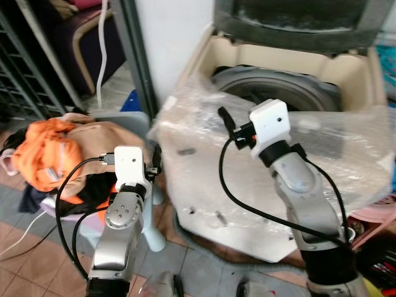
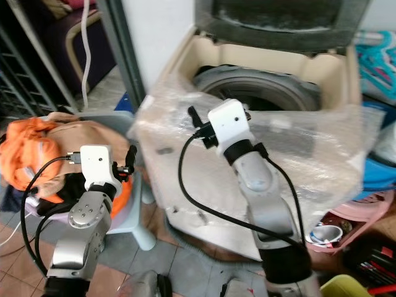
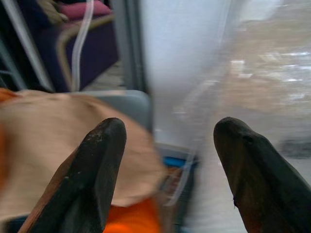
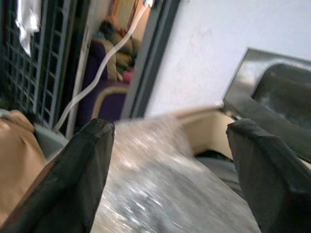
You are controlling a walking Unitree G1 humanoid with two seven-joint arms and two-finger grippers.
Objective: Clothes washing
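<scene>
Orange and tan heap of clothes (image 1: 59, 154) is piled on a pale grey plastic chair (image 1: 133, 124), just beside the cream top-loading washing machine (image 1: 291, 68), lid raised, front wrapped in clear plastic sheeting (image 1: 204, 167). Left pincer (image 3: 167, 170) is held open, empty, near the heap; right pincer (image 4: 170, 170) open, empty, above the sheeting. A deep grip on one garment is advised, lifted clear of the chair back.

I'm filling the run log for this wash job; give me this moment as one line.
phase: approach | left gripper: open, beside clothes pile | right gripper: open, raised before washing machine | lid: up | load: none held
</scene>
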